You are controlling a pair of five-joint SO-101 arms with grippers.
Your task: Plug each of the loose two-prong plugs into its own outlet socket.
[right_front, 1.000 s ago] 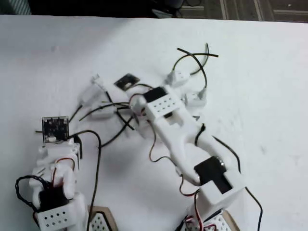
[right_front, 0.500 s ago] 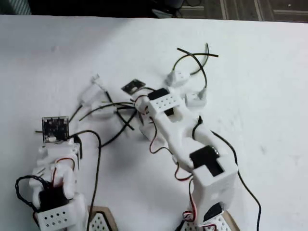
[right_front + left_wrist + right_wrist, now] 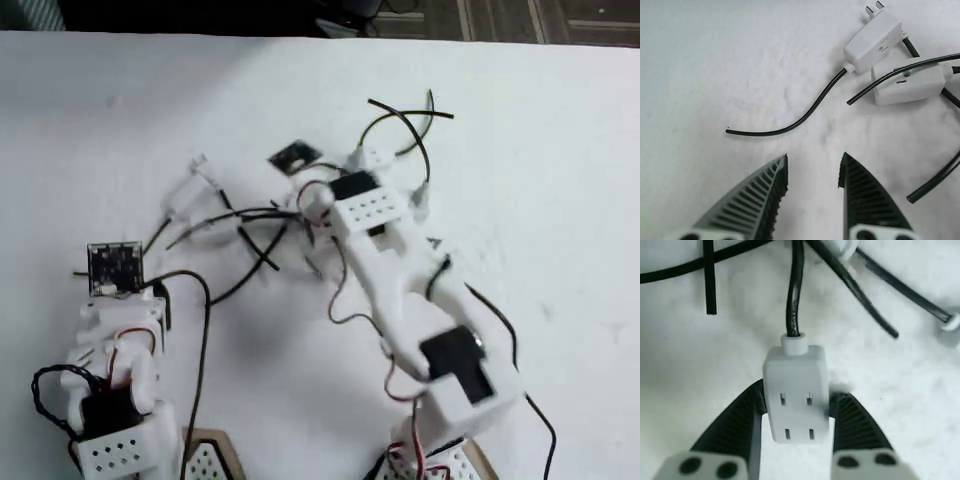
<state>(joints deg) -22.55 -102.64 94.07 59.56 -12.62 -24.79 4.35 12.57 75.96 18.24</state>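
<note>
Your right claw [image 3: 797,402] is clenched on a white rectangular plastic outlet socket [image 3: 796,385] with a black cord, near the centre of the high view. Your left claw [image 3: 813,157] is released over the white table [image 3: 715,65]. A white 2-prong plug [image 3: 188,197] lies left of centre, apart from it.

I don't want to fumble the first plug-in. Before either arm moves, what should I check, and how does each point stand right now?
1. Right gripper clamps the outlet socket on both sides: ok.
2. Socket slots unobstructed: ok.
3. Left gripper open and empty: ok.
4. Two-prong plug has bare, free prongs: ok.
5. Plug inside the left gripper: not ok, it lies apart on the table.
6. Socket cable clear of the other cables: cannot tell.
</note>
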